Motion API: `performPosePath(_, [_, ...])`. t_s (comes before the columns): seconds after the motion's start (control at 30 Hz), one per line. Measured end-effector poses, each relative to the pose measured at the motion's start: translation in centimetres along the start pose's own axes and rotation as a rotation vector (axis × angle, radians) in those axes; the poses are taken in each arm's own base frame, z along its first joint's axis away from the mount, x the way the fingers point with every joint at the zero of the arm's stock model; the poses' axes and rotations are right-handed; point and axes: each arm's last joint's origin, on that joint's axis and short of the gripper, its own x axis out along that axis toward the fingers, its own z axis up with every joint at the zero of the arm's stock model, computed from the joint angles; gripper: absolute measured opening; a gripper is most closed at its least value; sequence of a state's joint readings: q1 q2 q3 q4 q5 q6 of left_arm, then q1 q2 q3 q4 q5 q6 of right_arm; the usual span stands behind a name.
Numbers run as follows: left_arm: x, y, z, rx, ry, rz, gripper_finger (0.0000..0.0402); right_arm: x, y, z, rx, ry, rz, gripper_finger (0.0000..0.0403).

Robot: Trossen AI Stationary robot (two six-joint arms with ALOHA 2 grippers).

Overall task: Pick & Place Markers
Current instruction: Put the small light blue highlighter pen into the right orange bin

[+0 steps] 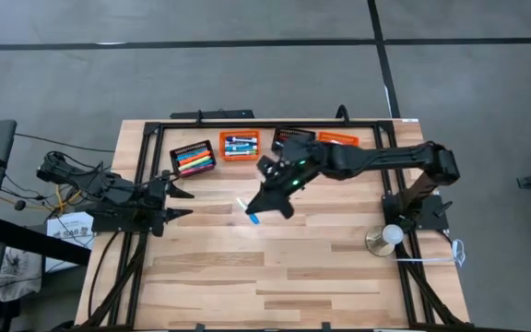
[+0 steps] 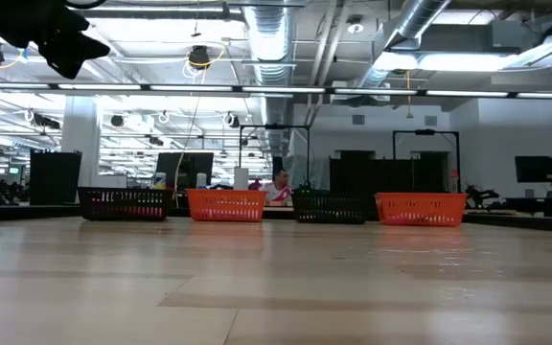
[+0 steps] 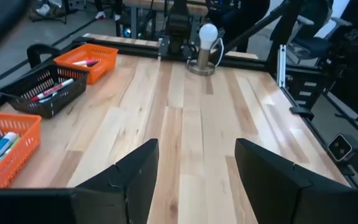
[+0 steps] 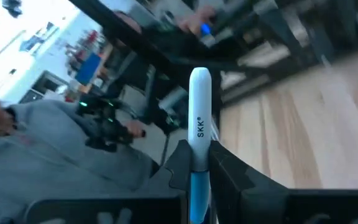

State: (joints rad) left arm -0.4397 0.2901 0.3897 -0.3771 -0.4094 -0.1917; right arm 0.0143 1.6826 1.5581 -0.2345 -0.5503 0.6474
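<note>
A pale butcher-block wooden tabletop (image 1: 275, 277), made of long glued planks with a smooth sheen, sits inside a black metal frame (image 1: 146, 148). Along its far edge stand four small slatted plastic baskets in a row: a black basket (image 1: 193, 159) packed with bright capped markers (image 1: 192, 162), an orange basket (image 1: 240, 146) holding blue and white markers (image 1: 239, 142), a second black basket (image 1: 293, 136) partly under the right arm, and a second orange basket (image 1: 337, 139). Near the right side a round metal base carries a white bulb-shaped lamp (image 1: 391, 236).

The right pincer (image 1: 267, 205) hangs over the middle of the tabletop, lifted clear of the wood. Its two dark fingers are drawn narrow and clamp a slim cylindrical marker with a white barrel and a blue end (image 4: 199, 124); the barrel is smooth plastic, rounded at the tip, with small dark lettering along its side. In the high view the blue end (image 1: 254, 219) sticks out below the pincer.

The left pincer (image 1: 178, 203) waits at the left side of the tabletop, its fingers (image 3: 129, 180) parted about halfway with nothing between them.
</note>
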Motion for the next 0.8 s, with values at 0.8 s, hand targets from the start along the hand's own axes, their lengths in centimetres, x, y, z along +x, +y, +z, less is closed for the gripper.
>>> performPosePath(0.8, [0.0,-0.2,0.8,0.067,-0.077,-0.05,0.0213,-6.7,-4.5,-3.0,0.232,0.207,-0.812,0.0024])
